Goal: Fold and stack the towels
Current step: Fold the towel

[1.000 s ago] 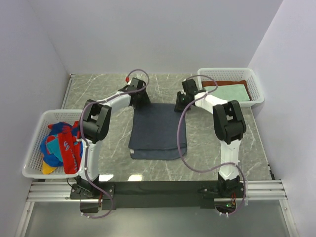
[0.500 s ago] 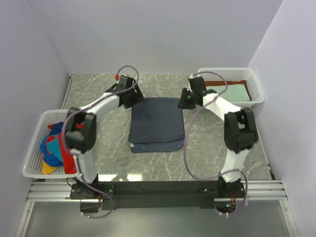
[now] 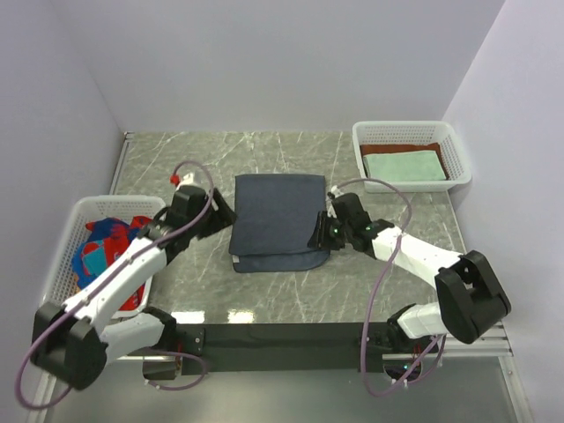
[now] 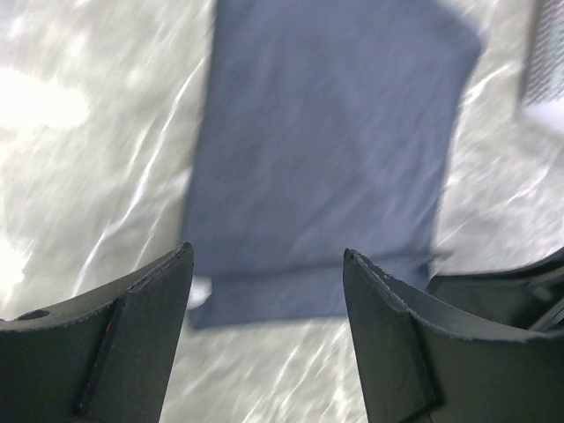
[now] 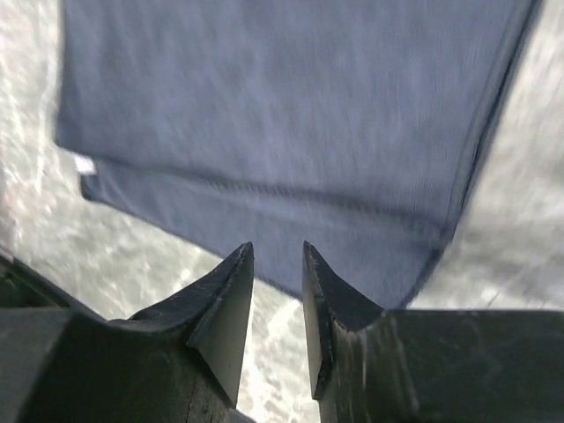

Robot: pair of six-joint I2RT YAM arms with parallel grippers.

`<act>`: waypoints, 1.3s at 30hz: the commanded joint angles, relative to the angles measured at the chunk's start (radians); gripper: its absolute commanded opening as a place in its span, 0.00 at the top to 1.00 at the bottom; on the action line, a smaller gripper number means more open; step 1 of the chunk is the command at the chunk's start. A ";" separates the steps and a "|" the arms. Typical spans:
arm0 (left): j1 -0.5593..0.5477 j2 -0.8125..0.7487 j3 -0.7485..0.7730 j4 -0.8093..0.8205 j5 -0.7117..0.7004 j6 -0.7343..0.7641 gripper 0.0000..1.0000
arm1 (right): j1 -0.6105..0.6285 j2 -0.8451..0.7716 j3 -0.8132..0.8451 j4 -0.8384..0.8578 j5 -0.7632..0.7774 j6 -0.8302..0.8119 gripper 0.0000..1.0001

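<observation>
Both claws are hovering empty at the near corners of the folded slate-blue towel (image 3: 280,207).

The left claw (image 4: 266,256) is standing wide apart with nothing between its fingers, and the towel is lying flat on the table just ahead of it and slightly to its right. The right claw (image 5: 277,248) is showing only a narrow slit, also clamping nothing, with the towel's doubled near hem (image 5: 264,207) just in front of its tips. The cloth is looking soft, limp and light. It is likely to sag and unfold if lifted by one layer, so the doubled corners nearest each claw are probably the best hold, pinching both layers together. Well beyond the right claw, the mint-green towel (image 3: 404,165) is lying folded in the white basket (image 3: 405,126).
</observation>
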 commanded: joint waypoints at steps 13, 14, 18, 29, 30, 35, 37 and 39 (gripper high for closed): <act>-0.008 -0.264 -0.255 -0.037 0.032 -0.113 0.28 | -0.011 -0.115 -0.334 0.191 0.058 0.216 0.69; -0.008 -0.255 -0.262 -0.029 0.038 -0.115 0.30 | -0.017 -0.116 -0.347 0.217 0.054 0.227 0.69; -0.011 -0.203 -0.262 -0.008 0.043 -0.126 0.34 | -0.071 -0.127 -0.404 0.274 -0.003 0.279 0.70; -0.014 0.015 -0.253 0.113 0.037 -0.161 0.48 | -0.092 -0.163 -0.435 0.295 -0.008 0.278 0.69; -0.014 0.035 -0.250 0.122 0.040 -0.163 0.49 | -0.092 -0.156 -0.435 0.300 -0.009 0.276 0.69; -0.022 0.138 -0.238 0.164 0.019 -0.182 0.54 | -0.092 -0.141 -0.441 0.317 -0.019 0.282 0.69; -0.022 0.175 -0.236 0.179 0.020 -0.189 0.55 | -0.094 -0.143 -0.443 0.318 -0.017 0.281 0.69; -0.022 0.195 -0.235 0.193 0.035 -0.195 0.57 | -0.092 -0.143 -0.443 0.318 -0.019 0.279 0.69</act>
